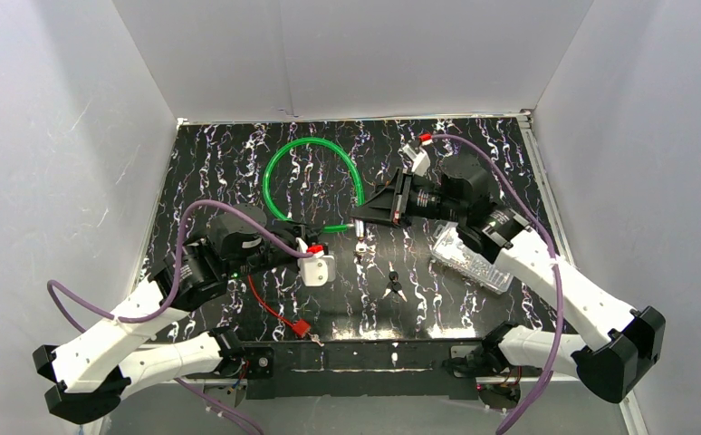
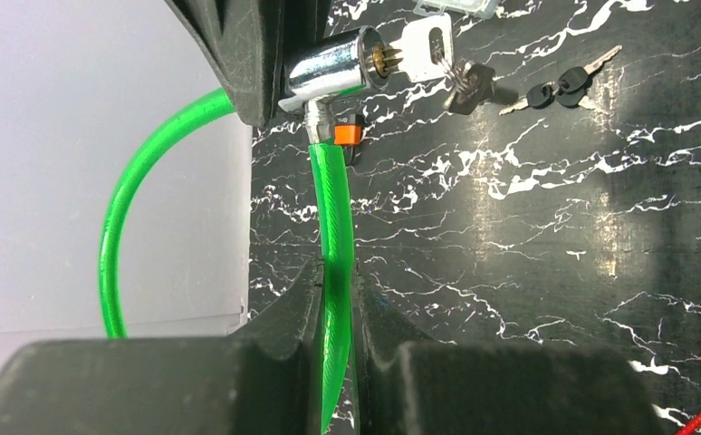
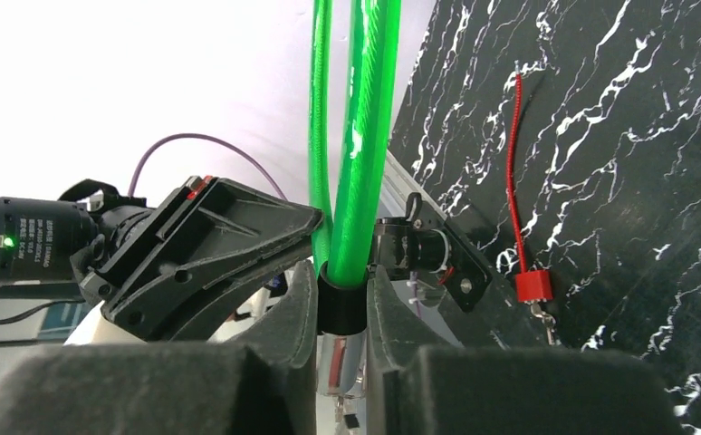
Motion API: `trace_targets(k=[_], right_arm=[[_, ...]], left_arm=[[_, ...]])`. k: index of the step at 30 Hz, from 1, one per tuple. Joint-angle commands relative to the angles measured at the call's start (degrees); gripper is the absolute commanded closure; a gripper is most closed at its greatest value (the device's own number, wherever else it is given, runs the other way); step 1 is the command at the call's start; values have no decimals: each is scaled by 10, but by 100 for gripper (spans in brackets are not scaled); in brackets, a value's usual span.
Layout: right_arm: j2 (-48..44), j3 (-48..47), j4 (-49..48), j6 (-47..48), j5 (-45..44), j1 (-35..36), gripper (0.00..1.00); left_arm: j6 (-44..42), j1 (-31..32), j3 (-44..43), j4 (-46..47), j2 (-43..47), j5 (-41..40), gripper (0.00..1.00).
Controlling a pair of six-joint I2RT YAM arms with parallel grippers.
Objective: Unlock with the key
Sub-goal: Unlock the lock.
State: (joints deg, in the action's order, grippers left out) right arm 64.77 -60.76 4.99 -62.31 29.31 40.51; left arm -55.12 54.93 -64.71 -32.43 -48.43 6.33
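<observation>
While white walls ring it, the marbled tabletop bears keys.

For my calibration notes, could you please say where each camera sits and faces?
Top external: above and behind the robot, looking down on the table; the left end effector and right end effector show.
Left wrist: on the left wrist, facing along its fingers up the green cable to the lock and key.
Right wrist: on the right wrist, facing along its fingers, closed on the lock, toward the left end effector.
Shared: all three show the green cable and lock.
</observation>
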Motion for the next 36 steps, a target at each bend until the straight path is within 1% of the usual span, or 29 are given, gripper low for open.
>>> trace_targets(k=[1,2,3,5,7,10,13,17,20,23,25,28,33,34,35,36], right_arm=[[-7,-84,52,118,22,1,99],[-5,-105,79,149,29,1,99],[-4,-126,109,182,34,1,99],[-4,-153,161,238,41,1,99],[-5,-173,203,289,56,1,99],[-3,-200,258,347,77,3,99],[8,-235,328,404,80,15,99],[30,-291,407,467,49,52,99],[43,-318,438,490,21,82,99],[43,-323,436,490,7,98,99],[42,-328,436,488,1,106,99],[45,-338,437,486,-1,115,99],[64,-363,441,487,-8,135,99],[68,-369,439,487,-10,138,99],[71,-373,438,487,-11,139,99],[74,-376,437,487,-12,141,99]], left_arm=[[24,4,-13,32,0,23,89],[30,3,-20,29,-2,27,71],[34,3,-30,21,-5,31,56],[42,3,-61,-3,-12,46,43],[53,4,-99,-26,-22,60,33],[66,3,-155,-50,-38,80,26],[66,3,-203,-57,-54,96,23],[57,3,-248,-78,-84,116,20],[42,3,-259,-115,-108,136,19],[6,3,-257,-178,-126,174,19],[-16,4,-241,-194,-129,184,21],[-43,3,-223,-189,-129,188,24],[-63,4,-227,-192,-149,199,29],[-64,4,-230,-193,-153,205,31],[-64,5,-232,-194,-157,210,36],[-62,6,-234,-194,-158,217,45]])
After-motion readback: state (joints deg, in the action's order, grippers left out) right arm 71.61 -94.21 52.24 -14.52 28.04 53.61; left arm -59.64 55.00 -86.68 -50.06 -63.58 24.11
